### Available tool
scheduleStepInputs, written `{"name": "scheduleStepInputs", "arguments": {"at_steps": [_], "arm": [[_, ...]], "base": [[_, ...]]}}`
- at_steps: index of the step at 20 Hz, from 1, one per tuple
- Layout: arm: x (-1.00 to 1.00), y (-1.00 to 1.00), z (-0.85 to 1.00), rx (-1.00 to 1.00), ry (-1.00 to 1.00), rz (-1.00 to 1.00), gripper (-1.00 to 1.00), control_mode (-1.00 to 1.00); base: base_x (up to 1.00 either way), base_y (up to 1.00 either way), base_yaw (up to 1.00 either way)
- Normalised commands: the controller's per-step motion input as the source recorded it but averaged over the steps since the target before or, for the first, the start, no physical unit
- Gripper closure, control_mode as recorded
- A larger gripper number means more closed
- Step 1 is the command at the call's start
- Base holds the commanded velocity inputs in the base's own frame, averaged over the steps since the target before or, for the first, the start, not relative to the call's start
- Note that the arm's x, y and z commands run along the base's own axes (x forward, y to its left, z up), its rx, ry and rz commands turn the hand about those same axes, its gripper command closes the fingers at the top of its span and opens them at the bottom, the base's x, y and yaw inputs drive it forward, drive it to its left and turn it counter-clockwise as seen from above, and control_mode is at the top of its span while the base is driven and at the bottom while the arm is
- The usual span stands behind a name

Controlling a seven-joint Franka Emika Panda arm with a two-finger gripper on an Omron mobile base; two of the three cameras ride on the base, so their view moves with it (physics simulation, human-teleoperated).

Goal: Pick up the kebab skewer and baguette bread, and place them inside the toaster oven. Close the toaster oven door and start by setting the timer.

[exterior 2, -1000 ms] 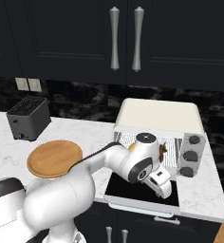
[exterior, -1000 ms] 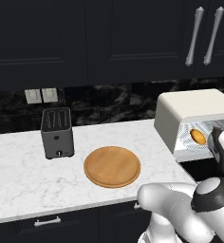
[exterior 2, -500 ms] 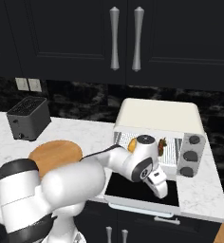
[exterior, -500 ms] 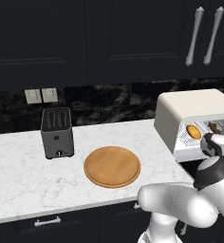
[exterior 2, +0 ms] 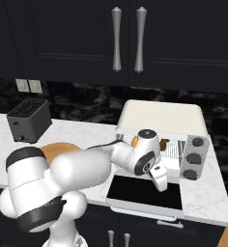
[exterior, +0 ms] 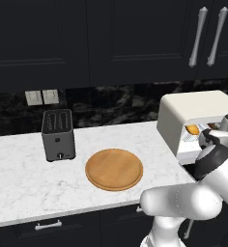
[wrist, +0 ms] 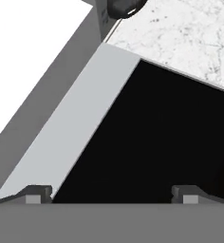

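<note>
Golden baguette bread [exterior: 192, 129] and kebab skewer [exterior 2: 164, 142] sit inside toaster oven [exterior 2: 159, 116]; toaster oven door [exterior 2: 145, 193] lies open, lower centre. Jaws wide, empty. Closing, timer remain.

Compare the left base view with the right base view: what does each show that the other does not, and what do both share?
Left base view alone: the whole round wooden board.

Right base view alone: the toaster oven door folded down flat, the three dark knobs, and the open, empty hand above the door glass.

Both: the toaster oven, the baguette bread already inside it, the slot toaster, the marble counter and the dark cabinets with silver handles.
</note>
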Motion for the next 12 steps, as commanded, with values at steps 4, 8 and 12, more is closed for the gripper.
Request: {"name": "scheduleStepInputs", "arguments": {"at_steps": [4, 8, 12], "arm": [[0.3, 0.0, 0.0, 0.01, -0.04, -0.09, -1.0, -1.0], [0.21, 0.03, 0.0, 0.01, -0.04, -0.08, -1.0, -1.0], [0.14, 0.04, 0.08, 0.0, -0.05, -0.06, -1.0, -1.0]], "base": [[0.0, 0.0, 0.0], [0.0, 0.0, 0.0], [0.0, 0.0, 0.0]]}}
